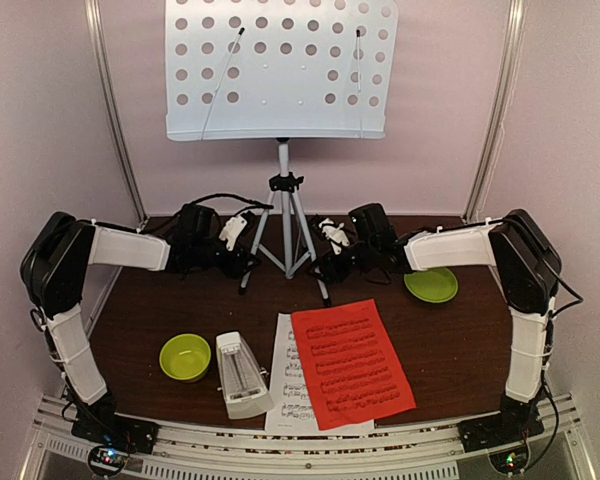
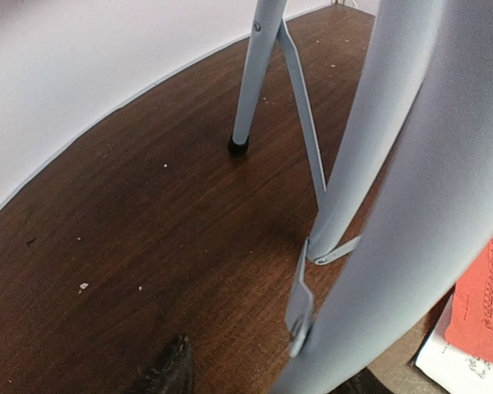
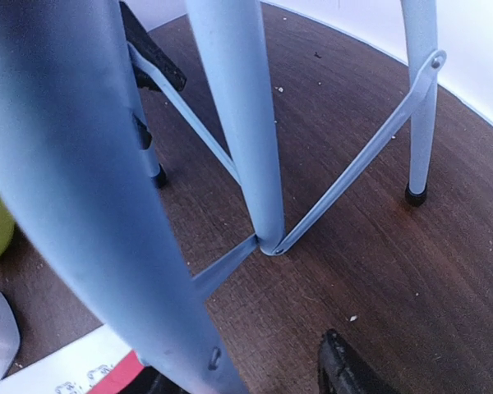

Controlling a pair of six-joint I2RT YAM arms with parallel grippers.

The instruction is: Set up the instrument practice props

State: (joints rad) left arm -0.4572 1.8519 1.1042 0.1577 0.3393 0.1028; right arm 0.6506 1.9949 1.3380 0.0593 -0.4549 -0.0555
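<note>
The pale perforated music stand (image 1: 280, 70) stands upright on its tripod at the back middle of the table. My left gripper (image 1: 246, 258) is low at the tripod's left leg, and my right gripper (image 1: 332, 258) is low at its right leg. In the left wrist view a tripod leg (image 2: 411, 205) runs between the open jaws of the left gripper (image 2: 267, 365), with a gap to the left finger (image 2: 171, 371). The right gripper (image 3: 242, 361) likewise stands open round a leg (image 3: 82, 164). The red sheet (image 1: 352, 363) lies over the white sheet (image 1: 285, 385) at the front. The white metronome (image 1: 242, 375) stands to their left.
A lime-green bowl (image 1: 185, 357) sits left of the metronome. A lime-green plate (image 1: 431, 285) lies at the right, under the right arm. The other tripod legs (image 2: 248, 90) and thin braces (image 3: 361, 160) spread over the brown table. Pale walls close the back and sides.
</note>
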